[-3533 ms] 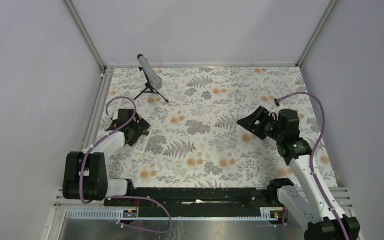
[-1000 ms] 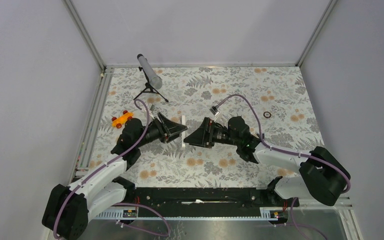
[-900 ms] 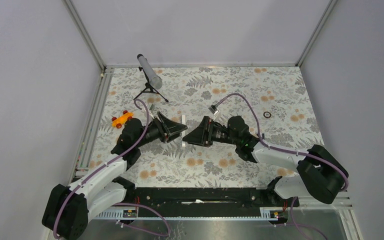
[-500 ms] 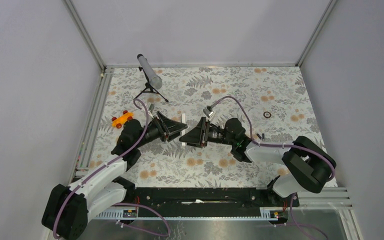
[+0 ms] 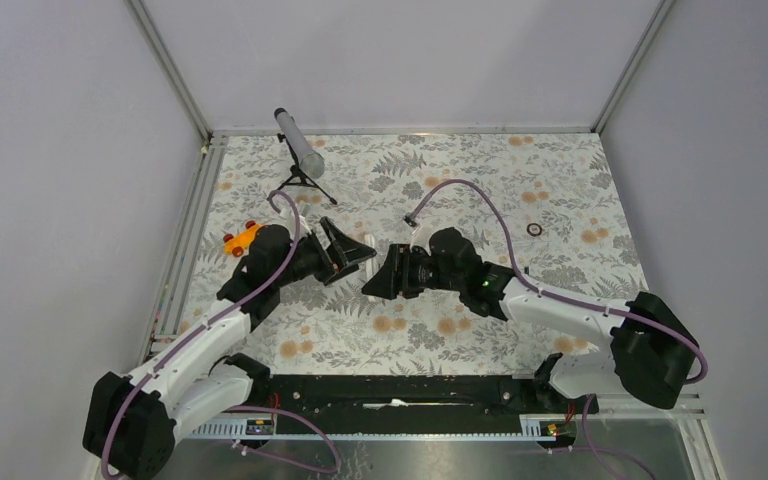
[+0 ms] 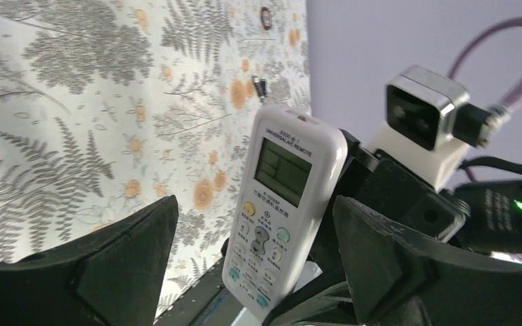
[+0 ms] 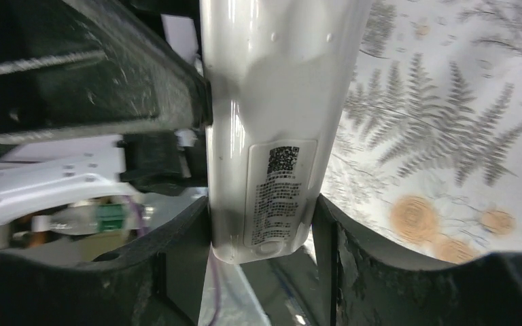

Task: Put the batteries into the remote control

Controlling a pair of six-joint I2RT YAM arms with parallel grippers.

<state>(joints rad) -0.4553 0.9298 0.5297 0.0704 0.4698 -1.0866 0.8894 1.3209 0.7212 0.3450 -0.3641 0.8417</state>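
The white remote control is held off the table between the two grippers. Its button face and small screen point at the left wrist camera. Its labelled back shows in the right wrist view. My right gripper is shut on the remote's lower end, a finger pressed on each side edge. My left gripper is open, its fingers standing wide on either side of the remote. In the top view both grippers meet at the table's middle. Two small dark batteries lie on the cloth.
An orange toy car sits by the left arm. A grey tube on a black tripod stands at the back left. A thin black ring lies at the right on the floral cloth.
Both arms have come from the table's sides to its middle, the left carrying the remote. The right gripper has closed in on the remote; the left jaws now stand wide.
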